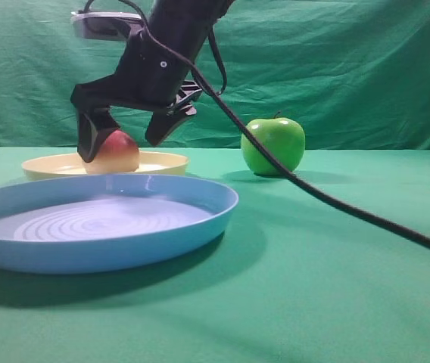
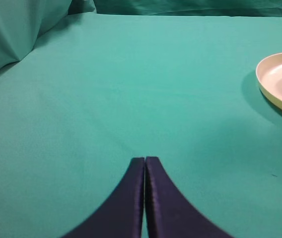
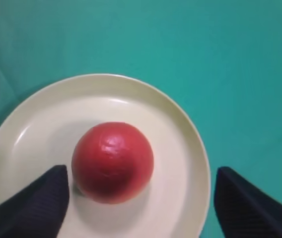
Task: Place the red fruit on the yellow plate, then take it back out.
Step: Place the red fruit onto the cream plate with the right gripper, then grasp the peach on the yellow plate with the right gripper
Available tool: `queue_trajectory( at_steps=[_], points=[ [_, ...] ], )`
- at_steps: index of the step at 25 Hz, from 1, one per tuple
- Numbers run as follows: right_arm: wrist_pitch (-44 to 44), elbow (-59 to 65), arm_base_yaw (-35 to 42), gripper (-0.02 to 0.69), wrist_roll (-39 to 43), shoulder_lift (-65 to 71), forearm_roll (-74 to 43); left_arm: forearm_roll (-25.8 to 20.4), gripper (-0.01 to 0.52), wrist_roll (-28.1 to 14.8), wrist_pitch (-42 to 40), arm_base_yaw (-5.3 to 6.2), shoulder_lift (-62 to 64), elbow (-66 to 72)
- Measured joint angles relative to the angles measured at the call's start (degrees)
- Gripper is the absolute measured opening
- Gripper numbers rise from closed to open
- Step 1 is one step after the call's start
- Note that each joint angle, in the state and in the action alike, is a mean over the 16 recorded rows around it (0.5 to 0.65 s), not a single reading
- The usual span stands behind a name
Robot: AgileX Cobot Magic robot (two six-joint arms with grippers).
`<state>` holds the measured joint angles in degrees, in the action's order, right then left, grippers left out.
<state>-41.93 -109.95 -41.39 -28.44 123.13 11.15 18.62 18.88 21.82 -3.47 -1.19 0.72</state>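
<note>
Red fruit [image 3: 112,162] on yellow plate [image 3: 180,134]; right gripper [image 3: 141,208] spread wide, left gripper [image 2: 145,163] together.

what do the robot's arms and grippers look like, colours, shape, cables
The right gripper is matte black, with an angular body and two broad wedge-shaped fingers faintly ribbed on the surface. A thick black cable trails from the arm across the green cloth. The left gripper has dark navy-black fingers tapering in curved blades. No markings are legible.

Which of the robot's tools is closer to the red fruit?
Right. The right tool straddles the red fruit on the yellow plate, jaws open. The left tool sits shut, off to the side.
</note>
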Motion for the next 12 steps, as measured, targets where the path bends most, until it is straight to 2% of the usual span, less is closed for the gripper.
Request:
queue_trajectory(
  at_steps=[7, 12],
  points=[
    [-11.9, -1.5, 2.2, 0.133, 3.5, -9.7, -0.5, 0.0, 0.000, 0.0, 0.0, 0.00, 0.0, 0.0],
    [-18.6, -1.6, 3.1, 0.017, 7.4, -16.6, -0.6, 0.0, 0.000, 0.0, 0.0, 0.00, 0.0, 0.0]
  ],
)
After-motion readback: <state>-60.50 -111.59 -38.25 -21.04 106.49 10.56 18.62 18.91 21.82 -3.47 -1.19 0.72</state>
